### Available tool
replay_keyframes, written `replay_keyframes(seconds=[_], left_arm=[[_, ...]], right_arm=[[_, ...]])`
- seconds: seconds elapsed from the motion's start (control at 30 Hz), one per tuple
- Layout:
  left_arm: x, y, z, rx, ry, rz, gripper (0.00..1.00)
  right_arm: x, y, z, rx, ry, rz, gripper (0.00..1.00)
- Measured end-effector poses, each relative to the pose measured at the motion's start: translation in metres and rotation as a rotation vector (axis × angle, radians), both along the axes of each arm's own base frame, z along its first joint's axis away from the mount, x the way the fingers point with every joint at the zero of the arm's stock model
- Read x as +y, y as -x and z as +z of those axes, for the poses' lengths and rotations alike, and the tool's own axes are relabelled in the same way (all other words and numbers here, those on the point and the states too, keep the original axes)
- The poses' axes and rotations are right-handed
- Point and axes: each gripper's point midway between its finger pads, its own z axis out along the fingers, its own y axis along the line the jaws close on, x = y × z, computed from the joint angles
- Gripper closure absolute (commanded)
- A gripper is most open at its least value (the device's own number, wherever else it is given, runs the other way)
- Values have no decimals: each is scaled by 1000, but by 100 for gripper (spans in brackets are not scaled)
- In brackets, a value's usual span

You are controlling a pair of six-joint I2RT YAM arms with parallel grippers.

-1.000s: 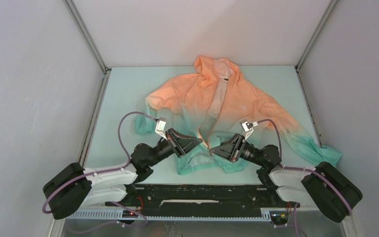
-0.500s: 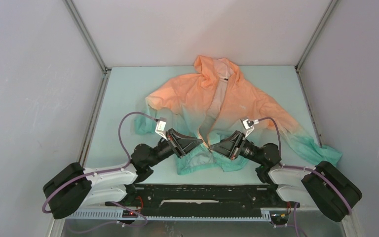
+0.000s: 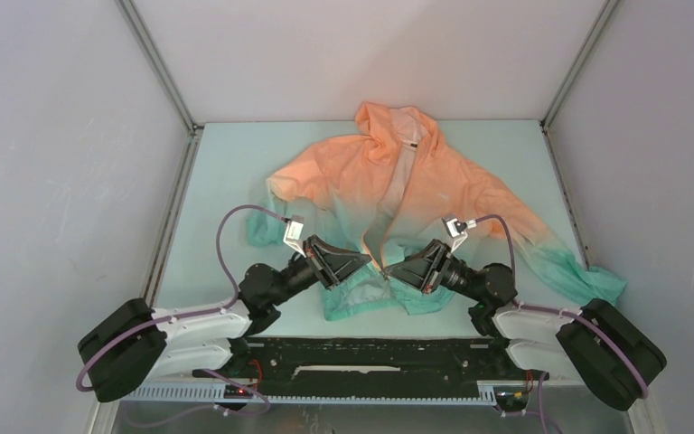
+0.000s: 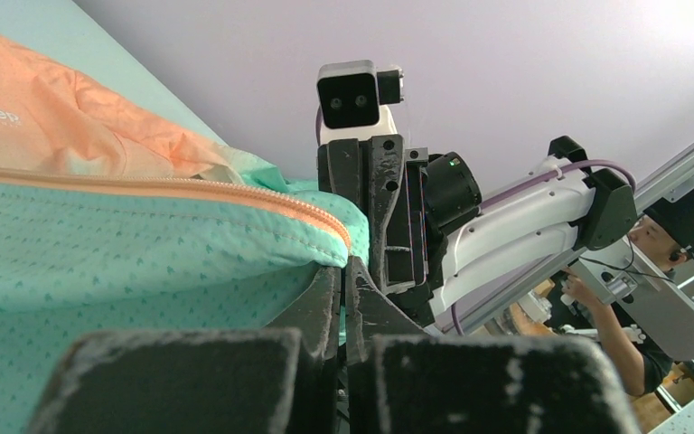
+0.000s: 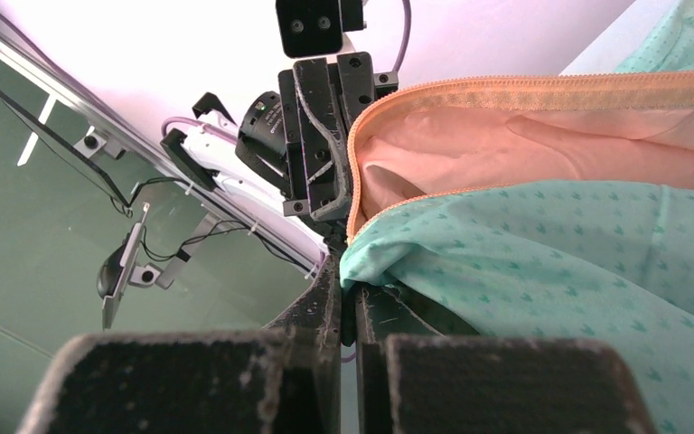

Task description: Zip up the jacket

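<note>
1. Where the two arms meet near the front of the table [image 3: 235, 163], the jacket [image 3: 389, 181] lies spread out on its back, hood at the far end and mint-teal hem nearest the arm bases.
2. Its front is open down the middle, showing a pale lining from the collar down toward the hem.
3. One sleeve trails out toward the right side of the table and ends in a teal cuff; the other is folded in close to the body on the left.
4. The left gripper [image 3: 375, 263] points in from the left at the bottom of the opening, and the left wrist view shows its fingers [image 4: 330, 294] drawn nearly together on the corner of a teal panel edged with the orange zipper [image 4: 190, 190].
5. The right gripper [image 3: 391, 270] comes in from the opposite side, tip to tip with the left one, almost touching it.
6. From the right wrist camera, its jaws stand all but closed, pinching the corner of the teal fabric, with a strip of orange zipper tape [image 5: 542, 90] curving above it and peach lining between.
7. Both pinched corners sit just beside each other at the hem, lifted slightly off the table.
</note>
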Motion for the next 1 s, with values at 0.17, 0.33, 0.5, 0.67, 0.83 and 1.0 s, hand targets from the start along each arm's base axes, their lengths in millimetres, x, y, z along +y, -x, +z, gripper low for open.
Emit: replay_keyframes(seconds=[0.17,0.33,0.5,0.67,0.83,1.0], left_arm=[[-2,-1,-5,14,-8,-3,100],[-4,-1,-8,22,-11,-9,100],[-5,0,-6,25,-1,-16,100],[-2,1,-1,17,11,-13,100],[4,5,11,-15,27,-7,100],[3,4,7,-7,15,-7,100]], right_arm=[[1,1,-1,1,2,5,100],[2,1,-2,6,5,7,100],[3,-1,-5,15,12,7,100],[2,-2,-4,15,11,1,100],[-1,-3,0,3,1,-9,100],[-1,-3,0,4,0,-7,100]])
